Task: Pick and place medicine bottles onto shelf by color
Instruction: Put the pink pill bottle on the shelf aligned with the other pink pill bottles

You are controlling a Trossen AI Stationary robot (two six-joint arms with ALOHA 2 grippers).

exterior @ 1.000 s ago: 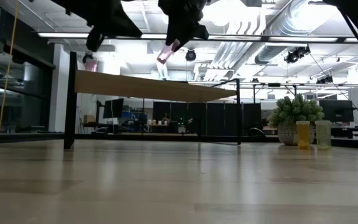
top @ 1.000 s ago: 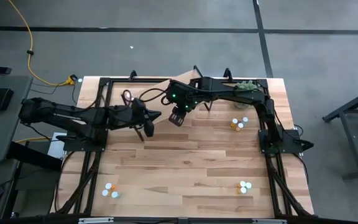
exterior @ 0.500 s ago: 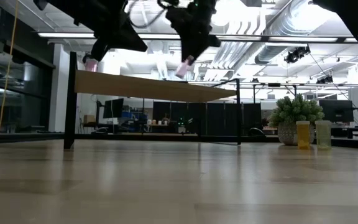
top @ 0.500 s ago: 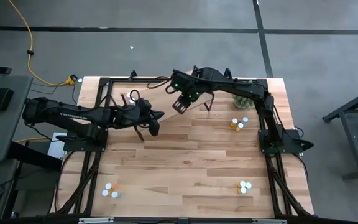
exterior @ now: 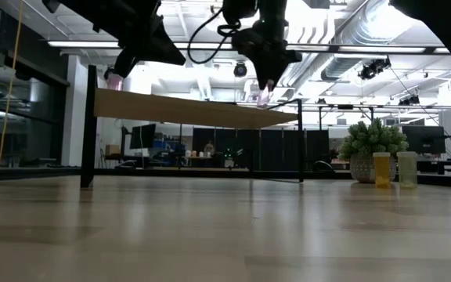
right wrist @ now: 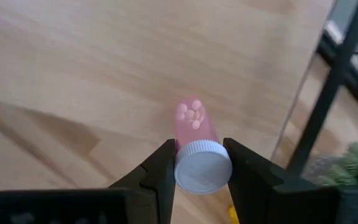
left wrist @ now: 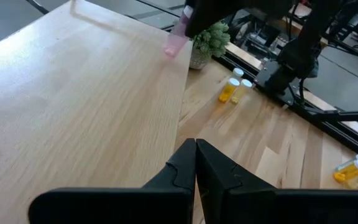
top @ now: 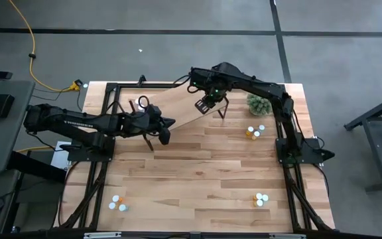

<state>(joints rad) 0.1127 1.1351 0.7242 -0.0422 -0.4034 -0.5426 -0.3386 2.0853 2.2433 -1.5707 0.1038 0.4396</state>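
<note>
1. Left end effector (top: 164, 135): fingers pinched fully together, nothing held. It hovers near the shelf's (top: 171, 106) near-left edge, above the table (top: 197, 179). A pink bottle (exterior: 114, 80) already sits on the shelf's left part, seen in the low view. The left arm should stay put so it doesn't foul the drop.
2. Right end effector (top: 206, 104): about a quarter open, clamped on the pink medicine bottle (right wrist: 196, 140) at the white cap end, body pointing down toward the shelf top. It sits over the shelf's right end, close to the right-hand leg (right wrist: 319, 118).
3. My read of the step: place, pink goes with pink. The bottle hangs just above the plank, apparently not touching yet.
4. To do it well: the carried bottle is well apart from the pink one on the left, so either move it left or treat this as a new pink spot. Lower straight down, keep the body vertical, release only once the base rests flat, then lift straight up clear of the cap.
5. Risk: the drop point is near the shelf's right edge. A tilted release could roll the bottle off toward the plant (top: 258, 104).
6. Remaining bottles on the table: orange/yellow trio (top: 253, 132) right, white caps near-left (top: 117, 202) and near-right (top: 260, 198).
7. Writing: white lettering on the left arm, too small to read. No readable bottle labels.
</note>
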